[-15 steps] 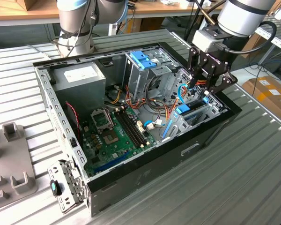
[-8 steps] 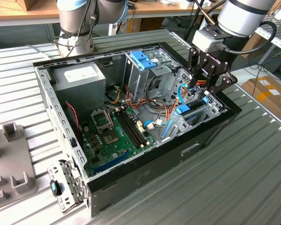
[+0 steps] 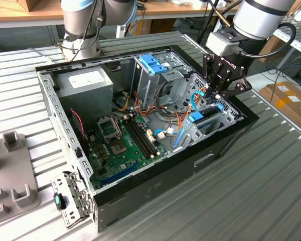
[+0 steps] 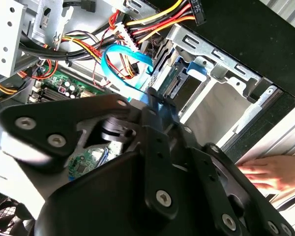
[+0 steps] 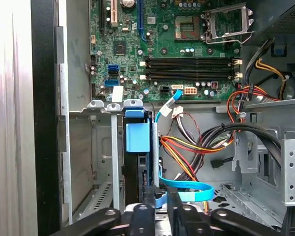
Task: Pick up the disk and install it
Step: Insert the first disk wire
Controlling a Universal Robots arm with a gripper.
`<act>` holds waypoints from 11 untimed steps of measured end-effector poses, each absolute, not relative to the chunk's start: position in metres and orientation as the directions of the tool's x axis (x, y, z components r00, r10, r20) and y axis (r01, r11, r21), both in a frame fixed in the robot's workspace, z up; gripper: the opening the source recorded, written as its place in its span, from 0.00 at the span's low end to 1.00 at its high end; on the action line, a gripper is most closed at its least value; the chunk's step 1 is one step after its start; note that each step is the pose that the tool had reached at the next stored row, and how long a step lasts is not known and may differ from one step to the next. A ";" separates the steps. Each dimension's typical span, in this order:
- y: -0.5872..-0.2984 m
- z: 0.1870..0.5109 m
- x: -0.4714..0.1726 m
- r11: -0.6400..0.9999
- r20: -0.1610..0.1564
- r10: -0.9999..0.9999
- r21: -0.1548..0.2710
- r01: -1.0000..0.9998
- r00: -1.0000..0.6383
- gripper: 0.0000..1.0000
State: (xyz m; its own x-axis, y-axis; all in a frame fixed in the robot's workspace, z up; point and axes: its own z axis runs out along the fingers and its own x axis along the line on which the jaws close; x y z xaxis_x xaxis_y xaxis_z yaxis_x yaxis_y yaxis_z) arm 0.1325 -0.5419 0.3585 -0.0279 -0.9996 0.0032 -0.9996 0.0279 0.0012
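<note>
The disk (image 5: 137, 137) stands on edge in a narrow slot of the grey sheet-metal bay (image 5: 104, 147), at the exterior view's right end of the open black computer case (image 3: 140, 196). Its smooth blue plastic rail shows, and the bay walls sit close on both sides. The black gripper (image 3: 213, 95) hangs just above it; I cannot tell whether it is clamped on the disk. Loose cables (image 5: 191, 145) crowd beside the bay. A ribbed metal tabletop (image 3: 261, 191) carries the case.

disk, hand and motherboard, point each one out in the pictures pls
the disk (image 5: 137, 137), first wrist view, on its blue plastic part in the drive bay
the hand (image 3: 214, 95), exterior view, on its lower tip over the drive bay
the motherboard (image 5: 157, 32), first wrist view, on the green board beside the memory slots
</note>
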 end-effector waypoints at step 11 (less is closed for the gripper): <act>-0.542 0.358 0.132 0.028 0.003 -1.000 0.001 -1.000 -0.028 0.16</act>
